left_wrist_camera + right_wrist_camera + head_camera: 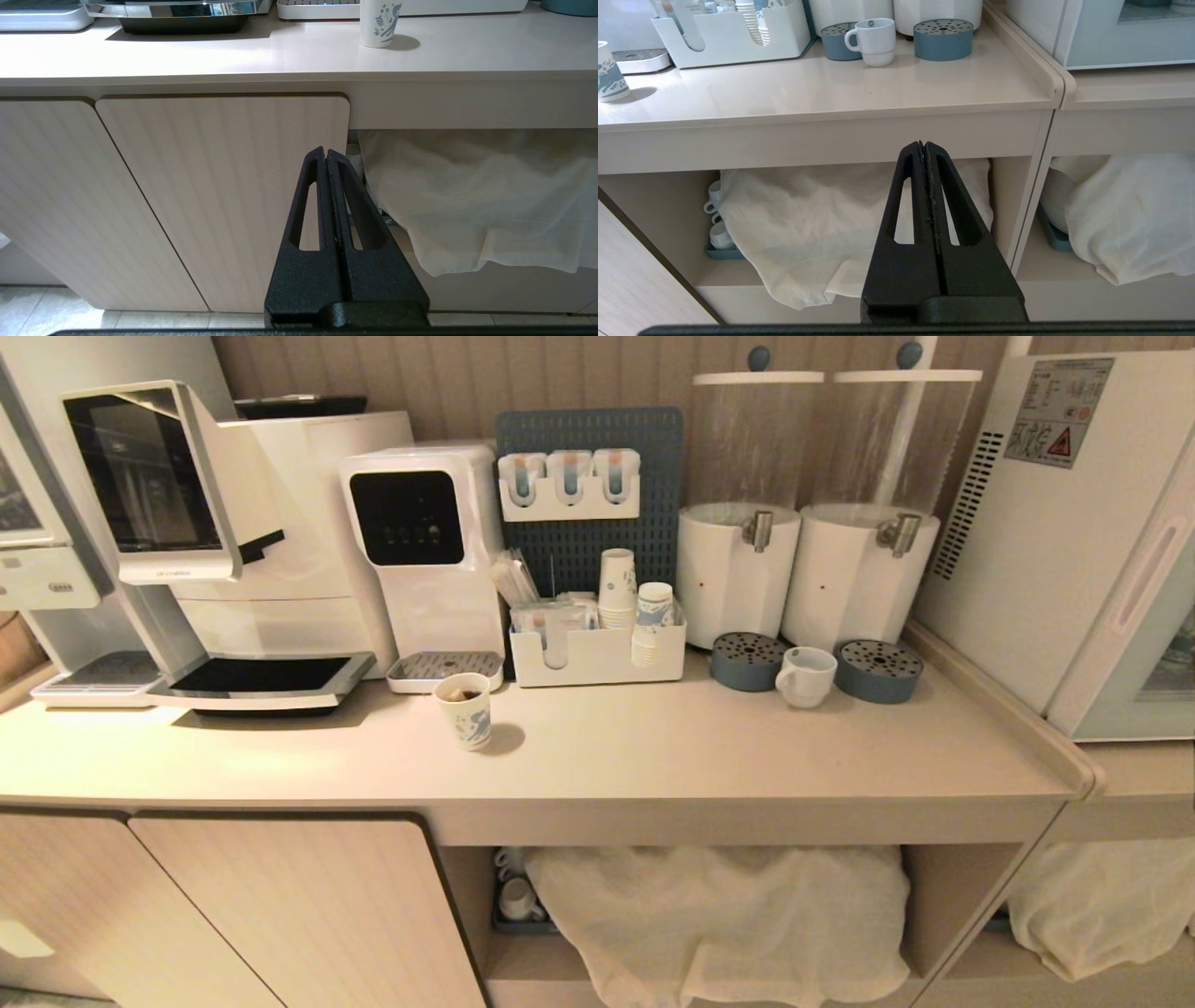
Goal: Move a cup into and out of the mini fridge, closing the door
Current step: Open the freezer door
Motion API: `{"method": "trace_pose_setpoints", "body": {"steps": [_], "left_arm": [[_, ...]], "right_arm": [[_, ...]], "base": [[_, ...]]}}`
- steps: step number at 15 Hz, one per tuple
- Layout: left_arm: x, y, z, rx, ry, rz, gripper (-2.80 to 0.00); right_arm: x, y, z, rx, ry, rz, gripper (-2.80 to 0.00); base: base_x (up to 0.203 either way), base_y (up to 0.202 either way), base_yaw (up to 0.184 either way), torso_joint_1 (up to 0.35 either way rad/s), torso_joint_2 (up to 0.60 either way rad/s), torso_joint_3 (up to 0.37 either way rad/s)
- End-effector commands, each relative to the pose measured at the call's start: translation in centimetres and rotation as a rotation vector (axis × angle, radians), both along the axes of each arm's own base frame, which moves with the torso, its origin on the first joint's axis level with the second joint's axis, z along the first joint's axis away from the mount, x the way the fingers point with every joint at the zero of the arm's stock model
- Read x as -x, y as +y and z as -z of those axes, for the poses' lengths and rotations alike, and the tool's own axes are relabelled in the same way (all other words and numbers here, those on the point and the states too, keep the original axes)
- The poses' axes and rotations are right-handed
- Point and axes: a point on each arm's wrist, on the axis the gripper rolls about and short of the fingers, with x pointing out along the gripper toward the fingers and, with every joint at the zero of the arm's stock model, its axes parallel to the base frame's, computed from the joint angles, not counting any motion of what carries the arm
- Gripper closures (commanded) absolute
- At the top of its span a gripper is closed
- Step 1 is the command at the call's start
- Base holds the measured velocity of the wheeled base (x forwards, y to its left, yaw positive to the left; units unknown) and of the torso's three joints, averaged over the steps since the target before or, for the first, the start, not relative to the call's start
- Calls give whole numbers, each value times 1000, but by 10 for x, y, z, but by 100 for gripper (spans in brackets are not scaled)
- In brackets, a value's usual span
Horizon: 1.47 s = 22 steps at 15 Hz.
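A: Sitting upright on the table (653,756), the cup (806,676) is between two round blue drip trays (748,661), just in front of the two white dispensers (738,569), handle toward the robot's left.

B: And the fridge (1055,541)?

A: Right of the cup, well apart, on an adjoining counter past the table's raised end. Its door (1144,616) is shut; the vent slots and warning sticker (1058,411) face the dispensers.

B: What else is near?

A: A white organiser (597,658) with stacked paper cups, left of the trays. One patterned paper cup (465,709) stands alone nearer the front edge, ahead of the water dispenser (425,551). A coffee machine (233,541) is far left.

B: The tools?

A: Both are below table height, holding nothing. The left tool (326,154) is fully closed, facing a cabinet door (224,196). The right tool (923,147) is fully closed too, facing the open shelf where a white cloth (822,219) covers crockery.
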Motion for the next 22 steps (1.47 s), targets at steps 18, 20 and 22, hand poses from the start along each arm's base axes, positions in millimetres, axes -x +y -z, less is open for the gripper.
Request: {"method": "trace_pose_setpoints", "body": {"steps": [18, 20, 22], "left_arm": [[0, 0, 0, -1, 1, -2, 0], [0, 0, 0, -1, 1, -1, 0], [0, 0, 0, -1, 1, -2, 0]], "right_arm": [[-1, 0, 4, 1, 14, 0, 0], [-1, 0, 4, 1, 15, 0, 0], [-1, 0, 4, 1, 14, 0, 0]], "base": [[0, -141, 0, 2, 2, 2], [0, -196, 1, 4, 3, -2], [0, -192, 0, 0, -7, 1]]}}
